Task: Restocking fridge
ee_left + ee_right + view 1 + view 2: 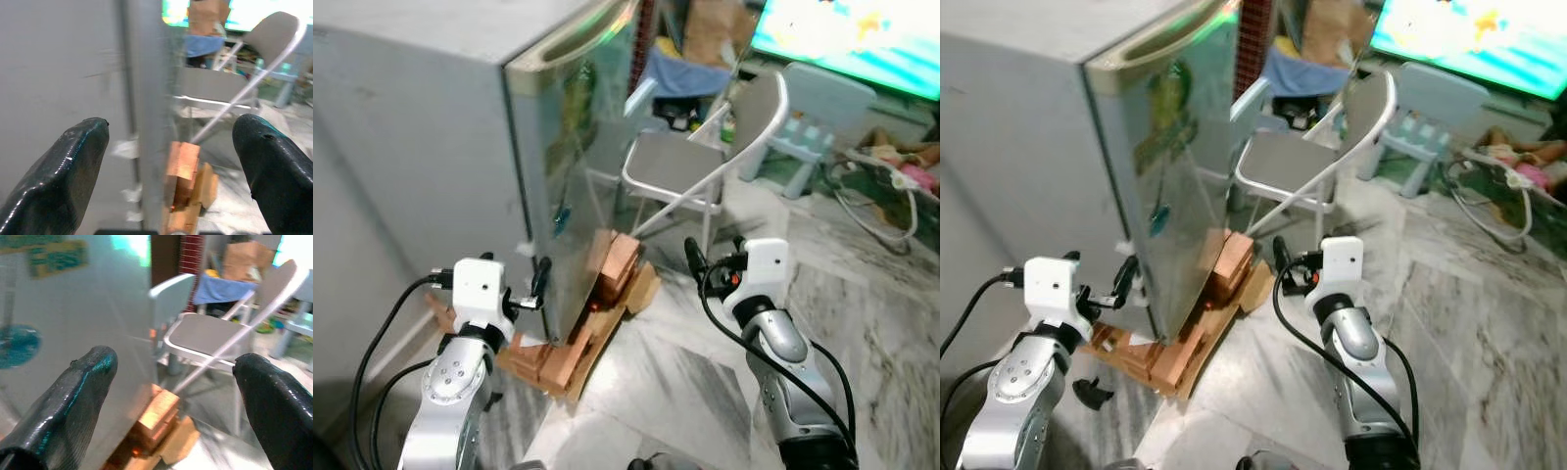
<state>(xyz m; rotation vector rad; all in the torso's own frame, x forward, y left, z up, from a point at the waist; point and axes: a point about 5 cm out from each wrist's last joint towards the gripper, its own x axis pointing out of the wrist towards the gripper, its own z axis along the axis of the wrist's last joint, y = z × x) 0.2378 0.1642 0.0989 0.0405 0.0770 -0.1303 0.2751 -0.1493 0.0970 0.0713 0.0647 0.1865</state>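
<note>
I see the tall grey metal fridge point(460, 147) shut. My left hand point(536, 284) and right hand point(697, 262) hang open just beside it, holding nothing.

Marble floor point(862, 323) carries fridge point(460, 147) on bricks point(607, 294), folding chair point(705, 157).
</note>
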